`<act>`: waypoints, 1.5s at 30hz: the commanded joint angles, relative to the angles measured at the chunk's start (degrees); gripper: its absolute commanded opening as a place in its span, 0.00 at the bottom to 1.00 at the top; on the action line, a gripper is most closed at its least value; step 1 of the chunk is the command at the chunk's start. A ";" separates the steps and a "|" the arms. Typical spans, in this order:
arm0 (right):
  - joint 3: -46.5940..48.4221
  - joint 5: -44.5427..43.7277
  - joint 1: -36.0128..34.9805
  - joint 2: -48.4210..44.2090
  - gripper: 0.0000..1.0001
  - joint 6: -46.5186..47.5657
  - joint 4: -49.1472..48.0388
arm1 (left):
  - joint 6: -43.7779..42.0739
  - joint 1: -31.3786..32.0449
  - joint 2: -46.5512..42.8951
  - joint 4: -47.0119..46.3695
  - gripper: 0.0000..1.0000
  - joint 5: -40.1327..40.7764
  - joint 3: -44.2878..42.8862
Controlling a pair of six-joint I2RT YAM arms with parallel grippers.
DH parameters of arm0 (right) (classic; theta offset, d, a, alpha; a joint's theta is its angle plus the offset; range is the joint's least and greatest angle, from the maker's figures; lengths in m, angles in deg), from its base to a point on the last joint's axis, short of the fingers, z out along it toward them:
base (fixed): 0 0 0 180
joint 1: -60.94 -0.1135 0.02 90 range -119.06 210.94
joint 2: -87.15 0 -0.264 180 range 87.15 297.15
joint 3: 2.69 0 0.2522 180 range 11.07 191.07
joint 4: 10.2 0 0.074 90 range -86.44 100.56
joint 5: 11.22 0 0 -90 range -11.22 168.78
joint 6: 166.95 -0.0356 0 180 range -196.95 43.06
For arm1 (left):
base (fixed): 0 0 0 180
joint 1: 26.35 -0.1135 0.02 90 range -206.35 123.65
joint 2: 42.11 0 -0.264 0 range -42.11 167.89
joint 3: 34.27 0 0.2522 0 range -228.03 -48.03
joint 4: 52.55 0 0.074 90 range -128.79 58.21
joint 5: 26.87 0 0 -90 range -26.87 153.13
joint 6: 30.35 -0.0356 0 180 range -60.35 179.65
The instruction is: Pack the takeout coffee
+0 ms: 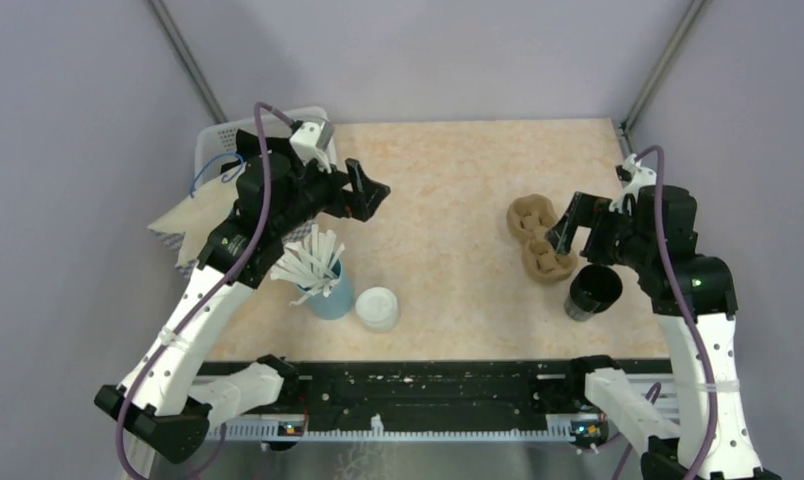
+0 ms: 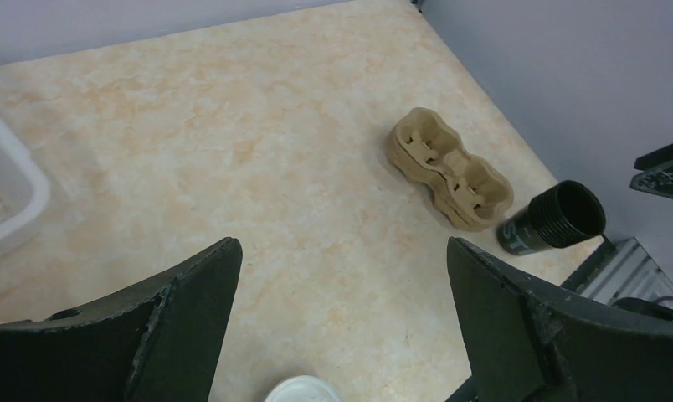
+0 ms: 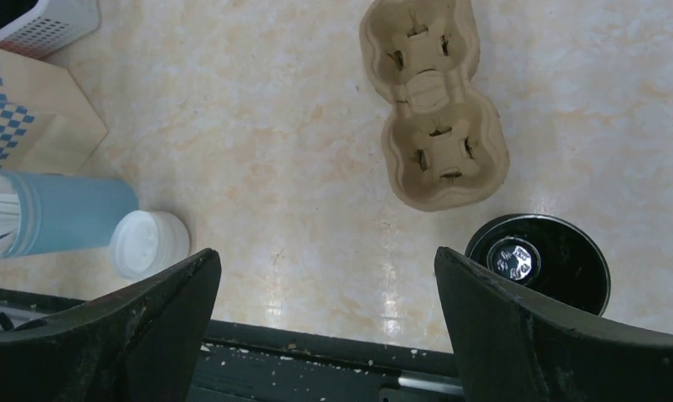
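Observation:
The takeout coffee (image 1: 377, 308), seen from above as a round greyish-white lid, stands near the table's front edge beside the blue straw cup. Its lid also shows at the bottom edge of the left wrist view (image 2: 304, 390) and at the left of the right wrist view (image 3: 149, 243). My left gripper (image 1: 368, 190) hangs open over the back left of the table, well behind the coffee, with nothing between its fingers (image 2: 341, 244). At the right, my right gripper (image 1: 568, 225) is open and empty beside the cardboard cup carrier (image 1: 540, 240), its fingers wide apart (image 3: 326, 253).
A lidless black cup (image 1: 593, 292) stands just in front of the carrier. A light blue cup of white straws (image 1: 323, 280) is left of the coffee. A white basket (image 1: 218, 140) and a paper bag (image 1: 193, 225) sit at the back left. A black rail (image 1: 408, 385) runs along the front edge.

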 commanded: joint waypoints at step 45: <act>-13.92 -8.32 11.91 12.12 0.29 -3.21 -0.89 | -2.74 3.19 11.63 -1.24 0.98 -19.11 -4.71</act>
